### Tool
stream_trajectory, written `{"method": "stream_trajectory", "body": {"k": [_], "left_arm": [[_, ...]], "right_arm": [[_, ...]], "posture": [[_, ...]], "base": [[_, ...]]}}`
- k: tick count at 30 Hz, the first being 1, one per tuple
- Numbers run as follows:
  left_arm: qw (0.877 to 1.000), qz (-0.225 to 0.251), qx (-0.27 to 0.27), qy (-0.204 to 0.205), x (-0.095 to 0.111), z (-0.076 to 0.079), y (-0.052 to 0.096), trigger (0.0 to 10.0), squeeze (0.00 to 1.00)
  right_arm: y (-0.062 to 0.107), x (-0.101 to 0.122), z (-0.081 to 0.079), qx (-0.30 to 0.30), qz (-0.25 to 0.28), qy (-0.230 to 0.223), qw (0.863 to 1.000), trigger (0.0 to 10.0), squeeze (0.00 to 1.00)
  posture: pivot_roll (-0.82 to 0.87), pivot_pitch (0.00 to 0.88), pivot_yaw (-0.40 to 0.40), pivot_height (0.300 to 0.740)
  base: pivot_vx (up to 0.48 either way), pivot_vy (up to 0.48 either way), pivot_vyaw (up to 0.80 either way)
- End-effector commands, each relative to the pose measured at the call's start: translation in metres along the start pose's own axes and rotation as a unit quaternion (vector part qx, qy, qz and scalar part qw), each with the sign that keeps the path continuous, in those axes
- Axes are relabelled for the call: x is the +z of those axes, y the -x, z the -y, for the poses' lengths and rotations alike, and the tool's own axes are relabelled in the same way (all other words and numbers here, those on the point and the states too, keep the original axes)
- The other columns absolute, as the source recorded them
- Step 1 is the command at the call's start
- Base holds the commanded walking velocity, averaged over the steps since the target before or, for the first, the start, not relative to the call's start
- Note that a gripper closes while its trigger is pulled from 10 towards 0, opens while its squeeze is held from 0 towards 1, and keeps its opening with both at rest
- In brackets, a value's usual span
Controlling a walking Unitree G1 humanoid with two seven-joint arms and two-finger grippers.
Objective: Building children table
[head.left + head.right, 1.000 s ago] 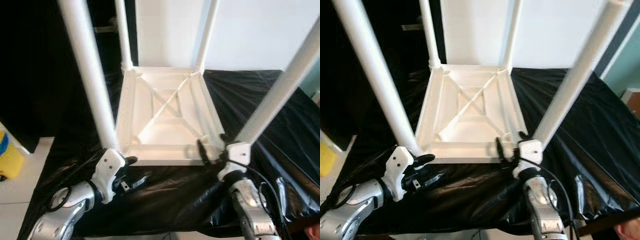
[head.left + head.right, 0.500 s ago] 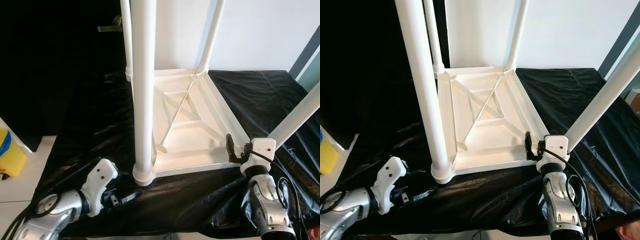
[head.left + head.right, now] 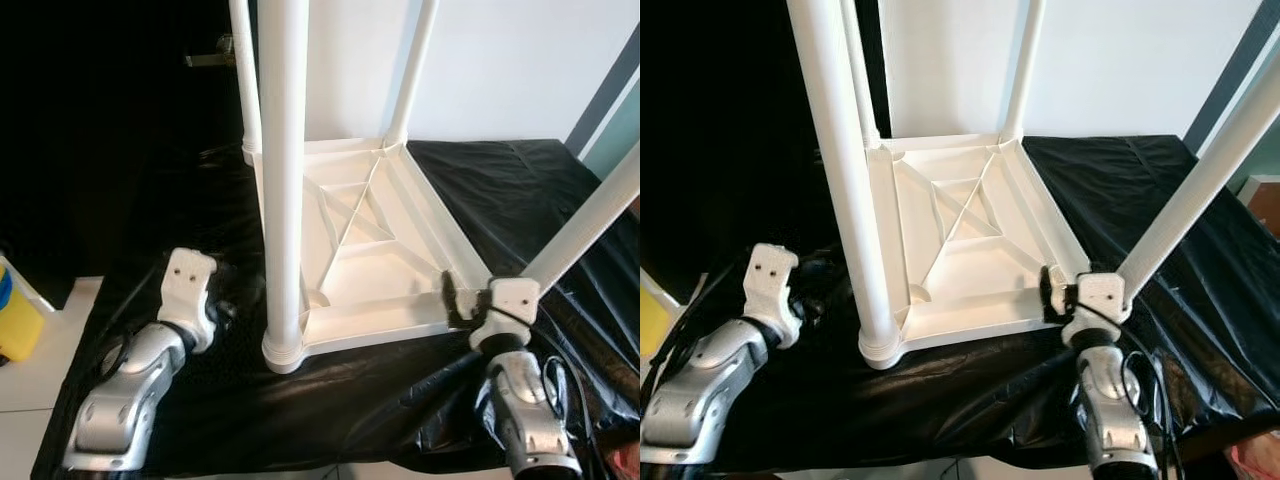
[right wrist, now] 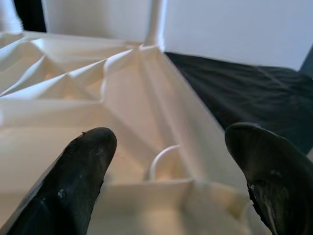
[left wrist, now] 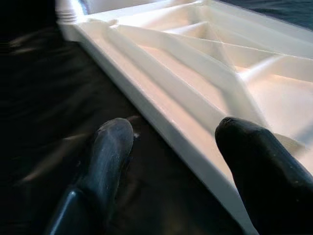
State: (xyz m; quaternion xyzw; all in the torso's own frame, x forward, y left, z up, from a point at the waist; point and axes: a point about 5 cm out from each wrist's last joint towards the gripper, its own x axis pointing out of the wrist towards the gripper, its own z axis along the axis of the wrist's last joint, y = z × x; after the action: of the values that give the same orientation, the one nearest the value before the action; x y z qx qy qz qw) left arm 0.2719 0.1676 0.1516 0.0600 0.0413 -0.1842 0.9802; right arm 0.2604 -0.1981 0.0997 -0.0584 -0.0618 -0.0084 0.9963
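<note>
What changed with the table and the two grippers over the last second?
The upturned white table swung round on the black sheet, its near-left leg ending up centre-front. The left gripper let go of that corner and now hovers open over the sheet, left of the table. The right gripper stays open at the near-right corner.

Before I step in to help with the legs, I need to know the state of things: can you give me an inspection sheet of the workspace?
Surface: black plastic sheet, wrinkled.
Job's things: white table upside down, legs up.
Clutter: yellow object at the left edge.
End effectors: left end effector open, to the left of the table's rim; right end effector open at the near right corner.
Cables: black cable along the right arm.
Surroundings: white wall behind.
</note>
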Motion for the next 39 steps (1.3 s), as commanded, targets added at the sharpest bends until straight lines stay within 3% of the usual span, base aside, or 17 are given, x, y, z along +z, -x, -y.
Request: {"method": "stream_trajectory", "body": {"k": [1, 4, 7, 9, 10, 11, 13, 14, 15, 16, 22, 26, 32, 39], "left_arm": [[0.998, 0.007, 0.059, 0.0, 0.0, -0.009, -0.008, 10.0, 0.0], [0.993, 0.032, 0.101, 0.047, 0.006, -0.012, -0.027, 10.0, 0.0], [0.992, 0.049, 0.105, 0.042, 0.012, -0.009, -0.037, 10.0, 0.0], [0.994, 0.084, 0.023, 0.071, 0.023, 0.007, -0.051, 10.0, 0.0], [0.994, 0.084, 0.023, 0.071, 0.023, 0.007, -0.051, 10.0, 0.0], [0.989, 0.108, -0.032, 0.096, 0.029, 0.017, -0.057, 10.0, 0.0], [0.986, 0.118, -0.062, 0.097, 0.033, 0.023, -0.057, 10.0, 0.0], [0.976, 0.135, -0.139, 0.097, 0.04, 0.04, -0.057, 10.0, 0.0], [0.976, 0.135, -0.139, 0.097, 0.04, 0.04, -0.057, 10.0, 0.0], [0.966, 0.144, -0.195, 0.093, 0.045, 0.053, -0.055, 10.0, 0.0], [0.949, 0.138, -0.269, 0.086, 0.045, 0.07, -0.051, 10.0, 0.0], [0.922, 0.13, -0.356, 0.08, 0.044, 0.091, -0.04, 10.0, 0.0], [0.898, 0.123, -0.416, 0.076, 0.044, 0.106, -0.026, 10.0, 0.0], [0.889, 0.116, -0.437, 0.074, 0.042, 0.116, -0.016, 10.0, 0.0]], "right_arm": [[0.003, 0.0, -0.004, 0.01, 0.0, 0.0, 1.0, 10.0, 0.0], [0.013, -0.006, -0.011, 0.013, -0.017, -0.007, 1.0, 10.0, 0.0], [0.02, -0.01, -0.012, 0.007, -0.028, -0.006, 1.0, 10.0, 0.0], [0.035, -0.017, -0.015, 0.001, -0.049, -0.01, 0.999, 10.0, 0.0], [0.035, -0.017, -0.015, 0.001, -0.049, -0.01, 0.999, 10.0, 0.0], [0.044, -0.019, -0.016, -0.001, -0.058, -0.013, 0.998, 10.0, 0.0], [0.048, -0.02, -0.017, -0.003, -0.061, -0.013, 0.998, 10.0, 0.0], [0.057, -0.021, -0.015, -0.012, -0.069, -0.015, 0.997, 10.0, 0.0], [0.057, -0.021, -0.015, -0.012, -0.069, -0.015, 0.997, 10.0, 0.0], [0.065, -0.023, -0.012, -0.021, -0.076, -0.015, 0.997, 10.0, 0.0], [0.075, -0.025, -0.008, -0.037, -0.087, -0.012, 0.995, 10.0, 0.0], [0.081, -0.029, -0.003, -0.064, -0.102, -0.02, 0.992, 10.0, 0.0], [0.072, -0.031, -0.001, -0.082, -0.104, -0.023, 0.991, 10.0, 0.0], [0.052, -0.028, -0.001, -0.085, -0.091, -0.025, 0.992, 10.0, 0.0]], "posture": [[0.03, 0.013, -0.043, 0.74], [0.03, 0.017, -0.041, 0.74], [0.03, 0.017, -0.041, 0.74], [0.01, 0.03, -0.025, 0.74], [0.01, 0.03, -0.025, 0.74], [0.01, 0.03, -0.025, 0.74], [-0.01, 0.037, -0.013, 0.74], [-0.02, 0.043, -0.001, 0.74], [-0.02, 0.043, -0.001, 0.74], [-0.02, 0.044, 0.0, 0.74], [-0.04, 0.057, 0.016, 0.74], [-0.05, 0.062, 0.017, 0.74], [-0.04, 0.063, 0.01, 0.74], [-0.02, 0.057, 0.0, 0.74]], "base": [[0.0, 0.0, 0.0], [0.0, 0.0, 0.0], [0.0, 0.0, 0.0], [0.0, 0.0, 0.0], [0.0, 0.0, 0.0], [0.0, 0.0, 0.0], [0.0, 0.0, 0.0], [0.0, 0.0, 0.0], [0.0, 0.0, 0.0], [0.0, 0.0, 0.0], [0.0, 0.0, 0.0], [0.0, 0.0, 0.0], [0.0, 0.0, 0.0], [0.0, 0.0, 0.0]]}}
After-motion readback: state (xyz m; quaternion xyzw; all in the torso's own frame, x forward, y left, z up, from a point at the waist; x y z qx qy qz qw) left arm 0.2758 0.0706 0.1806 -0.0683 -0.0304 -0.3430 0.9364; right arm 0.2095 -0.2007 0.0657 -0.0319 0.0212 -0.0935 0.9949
